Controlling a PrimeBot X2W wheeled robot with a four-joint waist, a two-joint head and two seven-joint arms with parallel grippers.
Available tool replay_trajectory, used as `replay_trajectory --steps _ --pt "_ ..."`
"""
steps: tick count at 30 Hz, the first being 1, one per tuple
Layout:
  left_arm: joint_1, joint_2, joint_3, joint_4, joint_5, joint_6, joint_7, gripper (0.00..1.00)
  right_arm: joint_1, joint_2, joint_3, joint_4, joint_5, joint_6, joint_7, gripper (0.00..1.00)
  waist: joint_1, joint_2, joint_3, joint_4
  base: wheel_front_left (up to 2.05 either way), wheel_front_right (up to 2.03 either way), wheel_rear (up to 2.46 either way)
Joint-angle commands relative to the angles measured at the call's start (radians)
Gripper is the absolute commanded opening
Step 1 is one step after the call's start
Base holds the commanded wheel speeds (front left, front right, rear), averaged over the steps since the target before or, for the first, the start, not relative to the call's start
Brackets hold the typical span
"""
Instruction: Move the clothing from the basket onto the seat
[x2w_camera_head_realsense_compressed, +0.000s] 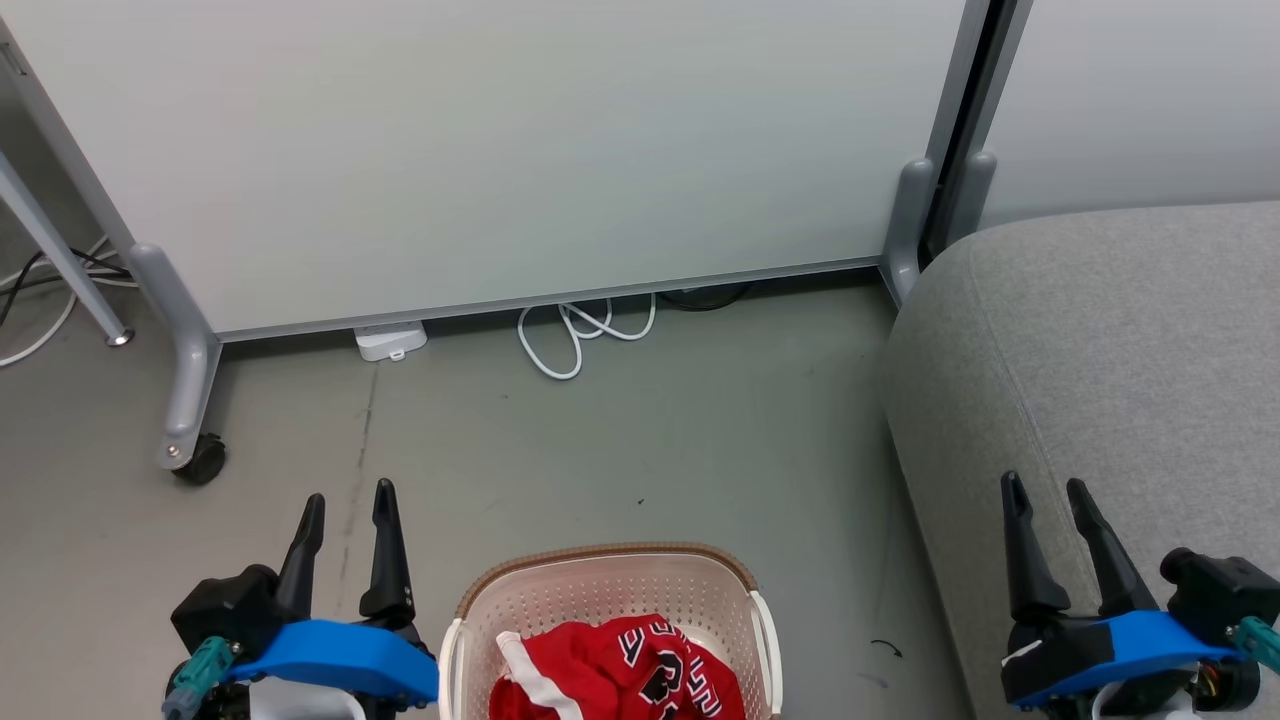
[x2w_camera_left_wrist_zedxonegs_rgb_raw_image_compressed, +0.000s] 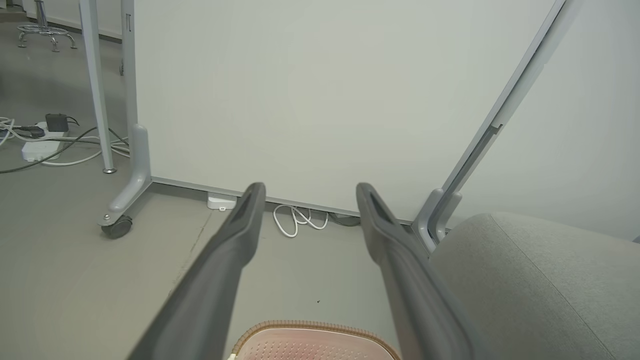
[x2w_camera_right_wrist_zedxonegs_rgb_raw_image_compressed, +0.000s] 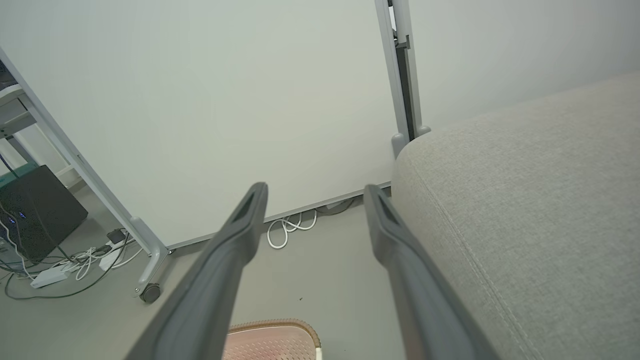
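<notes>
**Nothing lifted yet: both grippers open beside the basket**

Head view. The basket (x2w_camera_head_realsense_compressed: 610, 552) stands on the floor (x2w_camera_head_realsense_compressed: 640, 440) at the bottom edge. The clothing (x2w_camera_head_realsense_compressed: 620, 672) lies inside it, a red heap with white trim and block lettering showing (one garment on top or two, I cannot tell). The left gripper (x2w_camera_head_realsense_compressed: 350, 492) hangs left of the basket. The right gripper (x2w_camera_head_realsense_compressed: 1043, 482) hangs right of it, over the near edge of the seat (x2w_camera_head_realsense_compressed: 1100, 340). Each has its fingers spread with nothing between them. The seat stands just right of the basket, and no red cloth lies on the part in view. Beyond the basket a white cable (x2w_camera_head_realsense_compressed: 575, 335) is looped at the foot of a pale panel (x2w_camera_head_realsense_compressed: 500, 150).

Left wrist view. The left gripper (x2w_camera_left_wrist_zedxonegs_rgb_raw_image_compressed: 311, 186) is spread and empty. The basket (x2w_camera_left_wrist_zedxonegs_rgb_raw_image_compressed: 310, 326) rim is low between its fingers, and the seat (x2w_camera_left_wrist_zedxonegs_rgb_raw_image_compressed: 540, 280) is right of the basket.

Right wrist view. The right gripper (x2w_camera_right_wrist_zedxonegs_rgb_raw_image_compressed: 316, 186) is likewise spread and empty. The basket (x2w_camera_right_wrist_zedxonegs_rgb_raw_image_compressed: 272, 327) rim is below, and the seat (x2w_camera_right_wrist_zedxonegs_rgb_raw_image_compressed: 525, 210) rises right of the basket.

The task looks to be at its first step, reaching for a garment. The next move calls for one gripper to come down inside the basket and pinch a raised fold. It should then lift high enough for the limp cloth to clear the rim (a snag could drag the light basket) before carrying it right onto the seat.
</notes>
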Motion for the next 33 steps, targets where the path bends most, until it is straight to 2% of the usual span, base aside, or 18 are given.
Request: replay_trajectory --steps 1,33 --pt "-0.017 0.007 -0.005 -0.007 0.024 0.005 -0.008 1.0 -0.009 -0.008 0.002 -0.005 -0.026 0.002 -0.009 1.0 -0.0001 -0.0001 0.0 -0.001 0.0 0.0 0.0" --pt "-0.004 -0.02 -0.002 0.027 0.202 -0.011 -0.075 1.0 0.0 -0.009 0.011 -0.008 -0.298 0.002 -0.062 1.0 -0.0001 -0.0001 -0.002 0.003 0.0 0.0 0.0"
